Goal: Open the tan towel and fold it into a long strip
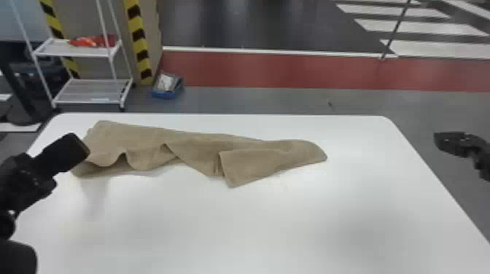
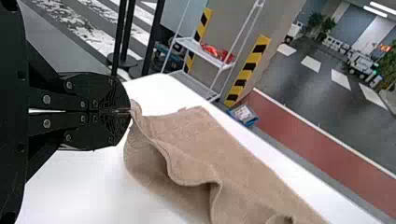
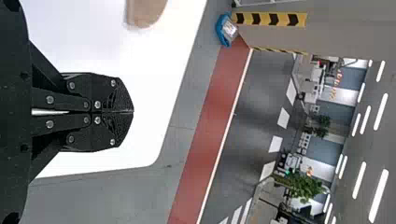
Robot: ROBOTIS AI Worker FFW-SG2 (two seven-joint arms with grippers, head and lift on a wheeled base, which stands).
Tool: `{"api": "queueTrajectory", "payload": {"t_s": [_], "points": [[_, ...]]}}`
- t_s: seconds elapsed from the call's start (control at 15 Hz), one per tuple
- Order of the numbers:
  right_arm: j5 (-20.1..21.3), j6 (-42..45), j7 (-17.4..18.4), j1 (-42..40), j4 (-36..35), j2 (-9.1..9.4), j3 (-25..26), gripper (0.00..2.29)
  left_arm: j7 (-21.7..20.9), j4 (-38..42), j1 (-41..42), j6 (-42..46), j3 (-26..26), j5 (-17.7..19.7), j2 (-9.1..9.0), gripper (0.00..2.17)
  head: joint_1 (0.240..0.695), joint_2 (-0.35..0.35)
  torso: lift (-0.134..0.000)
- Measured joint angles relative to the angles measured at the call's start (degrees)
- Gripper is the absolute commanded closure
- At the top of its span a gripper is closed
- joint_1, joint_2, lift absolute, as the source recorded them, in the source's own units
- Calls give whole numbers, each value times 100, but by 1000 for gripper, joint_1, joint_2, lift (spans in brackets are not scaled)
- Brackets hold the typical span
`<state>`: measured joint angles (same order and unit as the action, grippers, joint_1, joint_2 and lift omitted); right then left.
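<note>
The tan towel (image 1: 197, 149) lies crumpled and stretched sideways across the far half of the white table, with a folded-over flap near its right part. My left gripper (image 1: 85, 147) is at the towel's left end. In the left wrist view, that gripper (image 2: 130, 112) is shut on an edge of the towel (image 2: 201, 144), which rises in loose folds from its tips. My right gripper (image 1: 439, 140) is out past the table's right edge, away from the cloth. The right wrist view has this gripper (image 3: 132, 112) shut with nothing held, and the towel's rounded end (image 3: 144, 11) farther off.
The white table (image 1: 255, 226) has its far edge just beyond the towel. Past it on the floor are a white wire shelf (image 1: 89, 91) at the left and a blue box (image 1: 167, 87). A striped pillar stands beside the shelf.
</note>
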<state>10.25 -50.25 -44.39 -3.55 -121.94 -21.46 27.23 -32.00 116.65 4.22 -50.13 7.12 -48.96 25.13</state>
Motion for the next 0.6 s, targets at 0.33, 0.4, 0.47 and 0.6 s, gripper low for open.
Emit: {"api": "queueTrajectory", "payload": {"t_s": [0.33,0.4,0.47,0.6], "points": [[22,457,-316,-367,-25,116,-88,981,-32,-119,320,400,76,-50,18,2064,695,-78,-125],[115,482,-390,-354,-88,151,-285,947,-26,-155,322,451,129,-72,18,2064,695,-58,-125],[253,453,-445,-328,-158,200,-523,745,-17,-190,321,478,156,-82,16,2064,695,-40,-125],[697,167,-502,-205,-324,415,-1269,508,-17,-270,316,501,181,-87,10,2064,695,32,-125]]}}
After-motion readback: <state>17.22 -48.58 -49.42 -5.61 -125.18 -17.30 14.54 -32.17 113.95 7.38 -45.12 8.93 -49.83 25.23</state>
